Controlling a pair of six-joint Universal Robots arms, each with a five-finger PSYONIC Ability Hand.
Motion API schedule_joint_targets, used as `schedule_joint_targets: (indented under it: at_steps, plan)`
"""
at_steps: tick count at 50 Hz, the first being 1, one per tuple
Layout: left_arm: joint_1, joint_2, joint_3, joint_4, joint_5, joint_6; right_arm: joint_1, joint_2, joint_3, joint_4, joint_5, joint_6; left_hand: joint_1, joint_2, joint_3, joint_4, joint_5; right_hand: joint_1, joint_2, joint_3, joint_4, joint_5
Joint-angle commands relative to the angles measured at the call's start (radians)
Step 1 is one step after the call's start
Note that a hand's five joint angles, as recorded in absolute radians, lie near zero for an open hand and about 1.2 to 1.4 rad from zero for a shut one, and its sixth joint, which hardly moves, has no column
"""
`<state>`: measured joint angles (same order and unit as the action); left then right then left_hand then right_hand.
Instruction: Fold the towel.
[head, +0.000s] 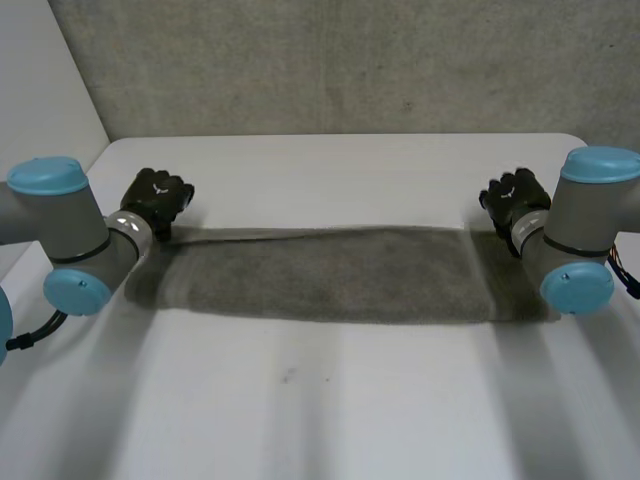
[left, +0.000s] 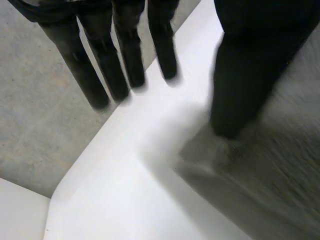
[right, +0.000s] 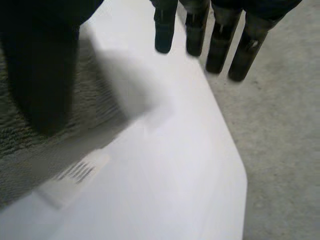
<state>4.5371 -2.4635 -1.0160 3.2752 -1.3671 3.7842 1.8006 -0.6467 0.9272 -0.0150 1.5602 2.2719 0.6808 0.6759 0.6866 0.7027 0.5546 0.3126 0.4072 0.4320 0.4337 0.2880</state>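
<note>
Towel: a grey towel (head: 330, 275) lies flat as one long band across the white surface (head: 330, 160), reaching from one hand to the other
Left hand: the left hand (head: 155, 200) is at the far corner of the towel's end on its own side
Left hand state: spread and holding nothing; in the left wrist view its fingers (left: 125, 55) are straight, side by side with small gaps, and off the cloth
Left thumb: the thumb (left: 240, 80) stands well apart from the fingers and points down at the towel's corner; its tip seems to touch the cloth, but I cannot be sure of the contact
Under the left palm: bare surface lies between the fingers and the thumb, and the towel's corner starts right at the thumb's tip
Right hand: the right hand (head: 515, 198) is at the far corner of the towel's other end
Right hand state: spread as well, gripping nothing; in the right wrist view its fingers (right: 220, 35) are straight and over bare surface
Right thumb: the thumb (right: 40, 75) is set wide of the fingers and hangs over the towel near its edge
Tag: a white tag (right: 75, 175) with dark bars lies at the cloth's edge, near the right thumb's tip
</note>
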Motion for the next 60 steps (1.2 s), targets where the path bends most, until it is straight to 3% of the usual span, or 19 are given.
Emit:
schedule_joint_targets:
  at_steps: [1, 10, 17, 26, 34, 39, 50, 52, 53, 55, 60]
  plan:
    - [-0.01, 0.054, -0.004, 0.007, -0.026, -0.018, 0.008, -0.08, 0.012, -0.082, 0.04, 0.031, -0.423, -0.418, -0.429, -0.445, -0.472, -0.138, -0.233, -0.257, -0.259, -0.288]
    - [0.005, 0.302, -0.12, 0.009, -0.036, -0.227, -0.007, -0.353, 0.165, -0.097, 0.023, 0.216, -0.423, -0.418, -0.429, -0.445, -0.472, -0.138, -0.233, -0.257, -0.259, -0.288]
    - [0.01, 0.455, -0.3, 0.012, -0.024, -0.267, -0.05, -0.519, 0.422, 0.012, -0.057, 0.239, -0.432, -0.427, -0.438, -0.454, -0.48, -0.138, -0.233, -0.257, -0.259, -0.288]
    - [0.01, 0.486, -0.47, 0.061, 0.048, -0.262, -0.122, -0.584, 0.653, 0.072, -0.124, 0.244, -0.391, -0.386, -0.397, -0.413, -0.439, -0.138, -0.233, -0.257, -0.259, -0.288]
    - [0.011, 0.469, -0.541, 0.07, 0.063, -0.259, -0.178, -0.585, 0.828, -0.056, -0.22, 0.242, -0.391, -0.386, -0.397, -0.413, -0.439, -0.075, -0.17, -0.194, -0.196, -0.225]
    - [0.017, 0.483, -0.582, 0.075, 0.063, -0.259, -0.214, -0.565, 0.88, -0.183, -0.255, 0.242, -0.4, -0.395, -0.406, -0.422, -0.448, 0.16, 0.065, 0.04, 0.039, 0.01]
    - [0.013, 0.488, -0.618, 0.078, 0.063, -0.259, -0.225, -0.473, 0.858, -0.237, -0.258, 0.232, -0.411, -0.407, -0.417, -0.433, -0.46, 0.36, 0.265, 0.24, 0.238, 0.21]
    - [0.013, 0.488, -0.619, 0.083, 0.063, -0.259, -0.23, -0.452, 0.848, -0.253, -0.259, 0.23, -0.412, -0.407, -0.417, -0.433, -0.46, 0.616, 0.522, 0.497, 0.495, 0.466]
    - [0.013, 0.488, -0.622, 0.09, 0.063, -0.259, -0.23, -0.452, 0.848, -0.253, -0.259, 0.23, -0.409, -0.404, -0.414, -0.431, -0.457, 0.618, 0.523, 0.498, 0.497, 0.468]
    - [0.011, 0.488, -0.625, 0.098, 0.062, -0.259, -0.233, -0.441, 0.838, -0.272, -0.259, 0.227, -0.409, -0.404, -0.414, -0.43, -0.457, 1.081, 0.986, 0.962, 0.96, 0.931]
    - [0.013, 0.492, -0.636, 0.107, 0.063, -0.259, -0.254, -0.439, 0.822, -0.281, -0.244, 0.213, -0.412, -0.407, -0.417, -0.433, -0.46, 1.084, 0.989, 0.964, 0.963, 0.934]
